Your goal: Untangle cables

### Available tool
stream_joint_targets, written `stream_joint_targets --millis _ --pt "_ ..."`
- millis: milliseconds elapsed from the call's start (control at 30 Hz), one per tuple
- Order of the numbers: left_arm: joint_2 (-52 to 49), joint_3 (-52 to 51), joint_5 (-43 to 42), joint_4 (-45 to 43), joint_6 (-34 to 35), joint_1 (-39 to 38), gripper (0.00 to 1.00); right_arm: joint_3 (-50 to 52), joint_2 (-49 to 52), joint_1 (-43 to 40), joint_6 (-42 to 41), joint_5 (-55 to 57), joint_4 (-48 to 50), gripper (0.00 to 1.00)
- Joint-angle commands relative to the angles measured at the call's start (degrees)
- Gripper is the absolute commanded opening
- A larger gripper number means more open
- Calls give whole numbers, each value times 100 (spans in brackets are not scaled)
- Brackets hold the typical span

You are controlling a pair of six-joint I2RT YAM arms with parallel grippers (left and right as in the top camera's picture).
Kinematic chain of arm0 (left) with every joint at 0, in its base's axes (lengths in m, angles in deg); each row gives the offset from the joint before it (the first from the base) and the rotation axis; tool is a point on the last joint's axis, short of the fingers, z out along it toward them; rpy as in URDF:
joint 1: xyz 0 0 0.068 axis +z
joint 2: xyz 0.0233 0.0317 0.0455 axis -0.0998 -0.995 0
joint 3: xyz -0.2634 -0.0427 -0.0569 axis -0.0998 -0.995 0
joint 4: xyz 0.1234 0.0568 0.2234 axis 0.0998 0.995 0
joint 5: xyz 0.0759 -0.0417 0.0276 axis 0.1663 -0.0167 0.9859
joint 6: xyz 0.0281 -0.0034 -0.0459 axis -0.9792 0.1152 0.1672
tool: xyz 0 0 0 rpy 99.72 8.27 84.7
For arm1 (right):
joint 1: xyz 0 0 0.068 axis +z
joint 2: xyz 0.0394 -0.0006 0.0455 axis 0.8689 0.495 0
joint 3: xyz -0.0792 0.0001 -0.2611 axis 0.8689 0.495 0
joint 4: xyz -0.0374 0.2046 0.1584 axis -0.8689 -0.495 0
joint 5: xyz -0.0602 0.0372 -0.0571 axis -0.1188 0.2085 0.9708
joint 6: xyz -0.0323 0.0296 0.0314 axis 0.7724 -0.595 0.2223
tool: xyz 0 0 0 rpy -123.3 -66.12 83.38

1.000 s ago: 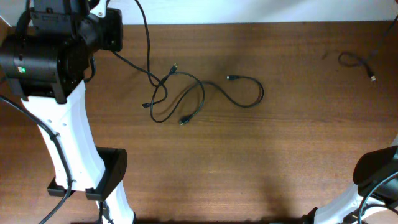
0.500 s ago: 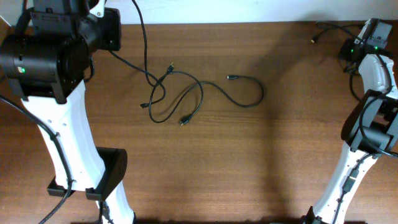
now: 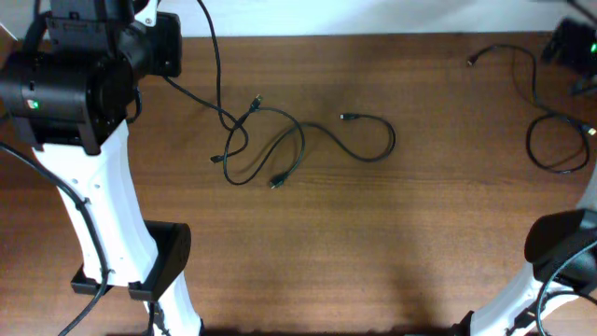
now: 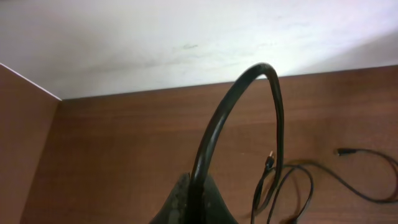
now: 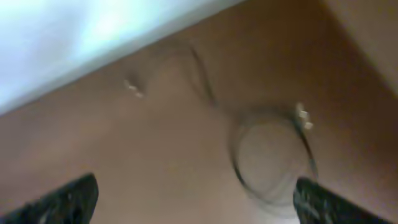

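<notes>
The cables (image 3: 280, 140) lie as a loose tangle of thin black loops mid-table, and show again in the left wrist view as cables (image 4: 292, 186). My left gripper (image 4: 198, 200) is shut on one black cord (image 4: 273, 99) that arcs up from the fingers and drops back to the tangle. In the overhead view this cord (image 3: 222, 75) runs down from the back edge. A separate cable (image 3: 541, 117) lies spread at the back right. My right gripper (image 5: 199, 205) is open wide above that blurred cable (image 5: 273, 155), with nothing between its fingers.
The left arm (image 3: 84, 168) stands tall over the table's left side. The right arm's dark end (image 3: 572, 42) sits at the back right corner, and its base (image 3: 560, 252) at the front right. A pale wall (image 4: 186, 37) borders the table's back edge.
The right arm swung in at the back right, its gripper opened, and the small curled cable there now lies stretched out wider. The left arm and tangle have not moved.
</notes>
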Motion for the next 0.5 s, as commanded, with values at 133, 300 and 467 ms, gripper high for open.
stream_joint_targets --millis 133,300,467 --pt "83 -4 131 -26 -92 -13 0 448 398 -787 -3759 2181 -782 99" --pt "83 -4 127 -26 -90 -13 0 1698 426 -1154 -4352 1923 -114 99" --pt "83 -4 57 -26 -87 -13 0 3016 431 -1143 -4291 1906 1145 99"
